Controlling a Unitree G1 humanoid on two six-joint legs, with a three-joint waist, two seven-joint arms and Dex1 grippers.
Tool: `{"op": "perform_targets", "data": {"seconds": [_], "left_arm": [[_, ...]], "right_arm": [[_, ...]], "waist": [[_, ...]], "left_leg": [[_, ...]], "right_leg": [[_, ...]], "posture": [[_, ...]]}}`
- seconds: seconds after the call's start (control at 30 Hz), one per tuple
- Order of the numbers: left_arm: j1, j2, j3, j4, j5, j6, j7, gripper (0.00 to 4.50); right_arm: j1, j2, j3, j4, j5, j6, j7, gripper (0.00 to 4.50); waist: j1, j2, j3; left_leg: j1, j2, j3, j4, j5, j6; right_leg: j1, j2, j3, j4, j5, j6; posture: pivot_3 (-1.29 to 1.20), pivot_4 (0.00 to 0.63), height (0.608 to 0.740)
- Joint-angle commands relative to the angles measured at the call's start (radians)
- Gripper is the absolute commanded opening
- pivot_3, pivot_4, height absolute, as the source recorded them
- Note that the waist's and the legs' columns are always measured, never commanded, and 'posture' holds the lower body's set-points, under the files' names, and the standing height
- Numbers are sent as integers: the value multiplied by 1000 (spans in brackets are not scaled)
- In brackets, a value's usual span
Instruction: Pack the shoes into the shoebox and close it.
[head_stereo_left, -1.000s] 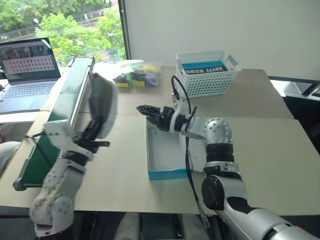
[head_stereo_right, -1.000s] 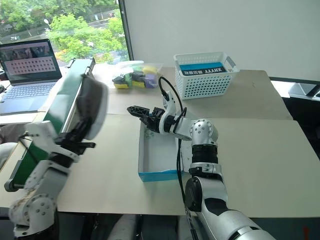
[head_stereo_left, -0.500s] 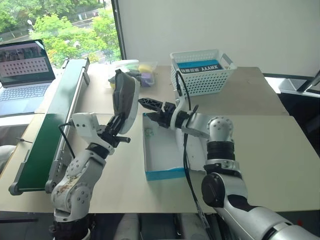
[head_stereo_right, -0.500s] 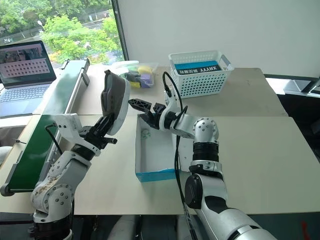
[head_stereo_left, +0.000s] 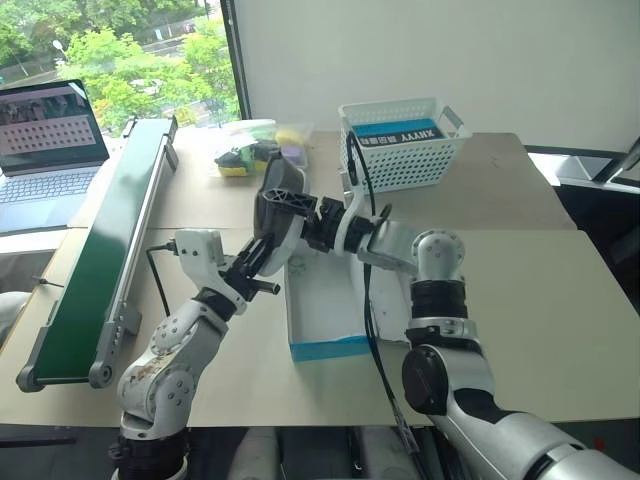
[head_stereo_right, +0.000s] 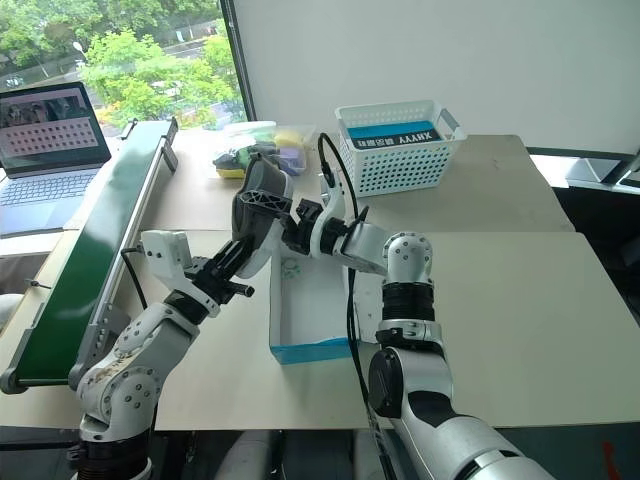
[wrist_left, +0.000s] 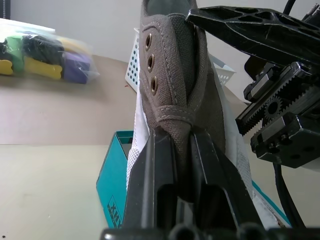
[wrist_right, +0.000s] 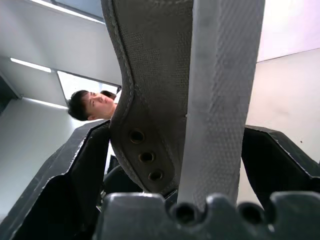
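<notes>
Shoe in the air: one grey sneaker (head_stereo_left: 277, 205) is held up on end above the far end of the shoebox, not yet lowered in.
Left gripper (wrist_left: 176, 150): fingers pinched shut on the sneaker's canvas at the end below the eyelets, carrying it from underneath.
Right gripper (head_stereo_left: 305, 212): jaws spread wide, one black finger (wrist_right: 75, 175) on each side of the sneaker's upper part; they straddle it, but I cannot tell whether they press on it.
Shoebox (head_stereo_left: 325, 346): the turquoise box sits open on the table just under the two grippers; its white inside looks bare apart from a small pale scrap near the far end.
Second sneaker: I cannot pick it out anywhere on the table.
Done so far: by my reckoning, very little; one shoe lifted and brought over the box.
Left to do: get this sneaker lying inside, fetch and pack its partner, then fold the lid shut.
Nearby: a white lattice basket (head_stereo_left: 408, 155) stands further back, well apart.
</notes>
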Motion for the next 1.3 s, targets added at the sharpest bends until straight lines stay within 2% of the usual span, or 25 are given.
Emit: {"op": "perform_targets", "data": {"seconds": [0.03, 0.1, 0.2, 0.47, 0.53, 0.57, 0.67, 0.73, 0.77, 0.87, 0.97, 1.03, 1.13, 1.3], "left_arm": [[-13, 1, -3, -22, 5, -9, -1, 70], [-12, 2, -3, -17, 10, -10, -1, 70], [-5, 1, -8, -19, 17, -11, 0, 22], [-2, 12, -15, -9, 52, -15, 4, 22], [-1, 31, -30, -1, 84, -5, 6, 22], [0, 37, -37, 4, 96, 4, 9, 22], [-2, 40, -36, 15, 124, -13, 14, 22], [-5, 51, -36, 10, 146, -30, 7, 904], [-7, 67, -48, 4, 169, -32, 0, 1064], [-1, 117, -88, -11, 227, -36, -27, 2215], [17, 135, -92, -31, 231, -45, -50, 2215], [42, 147, -89, -53, 229, -42, -65, 2215], [74, 151, -89, -68, 233, -45, -77, 2215], [113, 142, -90, -71, 243, -53, -86, 2215]], "right_arm": [[-42, 123, 23, -56, 55, -20, 3, 4500], [-37, 120, 33, -56, 46, -33, 0, 4500], [-34, 116, 37, -54, 39, -55, -9, 3861], [-35, 100, 58, -45, 38, -88, -4, 1167], [-36, 100, 62, -41, 39, -92, -3, 621], [-37, 102, 61, -39, 43, -93, -6, 510], [-43, 110, 46, -26, 65, -99, -15, 459], [-48, 117, 23, -18, 94, -102, -25, 458], [-50, 119, 10, -14, 107, -105, -31, 458], [-61, 107, -21, 0, 115, -148, -60, 458], [-94, 46, -43, 35, 58, -245, -93, 458], [-122, -46, -14, 33, -14, -242, -111, 458], [-147, -152, 23, -11, -65, -163, -123, 458], [-132, -300, 81, -172, -37, 178, -190, 458]], "waist": [[1, 0, 0], [1, 0, 0], [1, 0, 0], [1, 0, 0], [1, 0, 0], [1, 0, 0], [1, 0, 0], [1, 0, 0], [1, 0, 0], [1, 0, 0], [1, 0, 0], [2, 1, 1], [4, 5, 5], [11, 6, 6]], "left_leg": [[0, 0, 0, 0, 0, 0], [0, 0, 0, 0, 0, 0], [0, 0, 0, 0, 0, 0], [0, 0, 0, 0, 0, 0], [0, 0, 0, 0, 0, 0], [0, 0, 0, 0, 0, 0], [0, 0, 0, 0, 0, 0], [0, 0, 0, 0, 0, 0], [0, 0, 0, 0, 0, 0], [0, 0, 0, 0, 0, 0], [0, 0, 0, 0, 0, 0], [0, 0, 0, 0, 0, 0], [-1, 0, 0, 0, 0, 0], [-2, 0, 0, -1, 0, 0]], "right_leg": [[0, 0, 0, 0, 0, 0], [0, 0, 0, 0, 0, 0], [0, 0, 0, 0, 0, 0], [0, 0, 0, 0, 0, 0], [0, 0, 0, 0, 0, 0], [0, 0, 0, 0, 0, 0], [0, 0, 0, 0, 0, 0], [0, 0, 0, 0, 0, 0], [0, 0, 0, 0, 0, 0], [0, 0, 0, 0, 0, 0], [0, 0, 0, 0, 0, 0], [0, 0, 0, 0, 0, 0], [-1, 0, 0, 0, 0, 0], [-2, -1, 0, -1, 0, 0]], "posture": [[0, 150, 734], [0, 150, 734], [0, 150, 734], [0, 150, 734], [0, 150, 734], [0, 150, 734], [0, 150, 734], [0, 150, 734], [0, 150, 734], [0, 150, 734], [0, 150, 734], [0, 150, 734], [0, 150, 734], [0, 150, 734]]}}
